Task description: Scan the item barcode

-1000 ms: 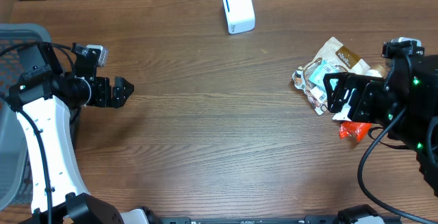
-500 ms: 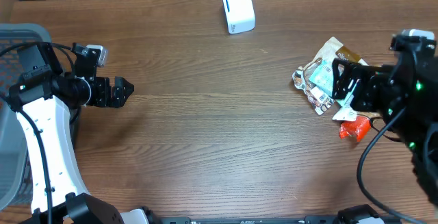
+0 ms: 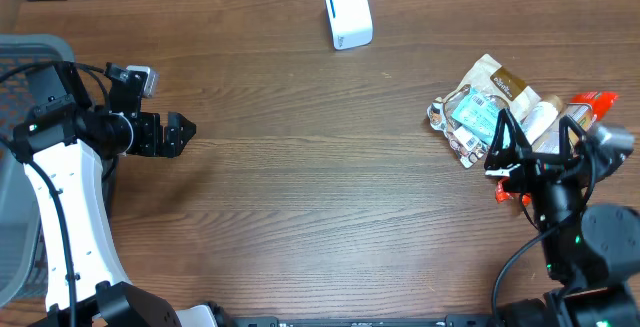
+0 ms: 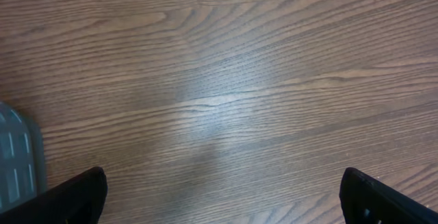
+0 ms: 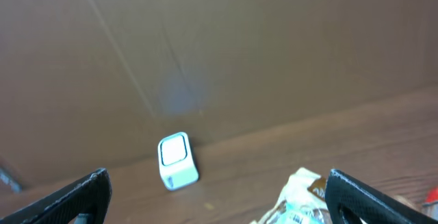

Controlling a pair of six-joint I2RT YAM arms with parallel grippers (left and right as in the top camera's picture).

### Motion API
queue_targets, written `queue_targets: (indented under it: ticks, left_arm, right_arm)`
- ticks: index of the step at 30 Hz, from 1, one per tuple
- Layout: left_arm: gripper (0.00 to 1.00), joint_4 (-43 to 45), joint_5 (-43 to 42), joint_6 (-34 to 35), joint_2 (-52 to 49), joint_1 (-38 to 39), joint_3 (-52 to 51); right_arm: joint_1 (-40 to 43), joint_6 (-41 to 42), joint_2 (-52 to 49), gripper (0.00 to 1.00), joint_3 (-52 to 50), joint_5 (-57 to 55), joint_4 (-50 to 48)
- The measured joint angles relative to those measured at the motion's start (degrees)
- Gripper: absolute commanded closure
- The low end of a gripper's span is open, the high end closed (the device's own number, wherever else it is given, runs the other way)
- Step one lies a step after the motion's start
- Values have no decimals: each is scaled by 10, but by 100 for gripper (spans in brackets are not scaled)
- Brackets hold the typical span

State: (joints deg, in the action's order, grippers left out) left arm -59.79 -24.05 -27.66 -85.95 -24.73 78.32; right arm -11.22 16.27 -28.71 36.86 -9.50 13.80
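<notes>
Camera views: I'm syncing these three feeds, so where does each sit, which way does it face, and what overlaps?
Overhead: fixed above, looking down on the table, scanner, packet pile and grey basket; both arms show, left end effector and right end effector open.
Left wrist: on the left arm, facing down at bare wood and a basket corner; own fingertips in the bottom corners.
Right wrist: on the right arm, tilted up toward the cardboard wall; own fingertips likewise.
Shared: overhead and right wrist both show the scanner and packet pile.
</notes>
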Motion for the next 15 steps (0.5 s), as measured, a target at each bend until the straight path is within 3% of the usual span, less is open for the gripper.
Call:
queue_targets:
  ticks: [7, 15]
  left_arm:
    - [0, 0, 0, 0, 0, 0, 0]
    - [1, 0, 0, 0, 0, 0, 0]
  right_arm:
    - [0, 0, 123, 0, -186, -2, -161]
    - [0, 0, 199, 0, -299, -4, -227]
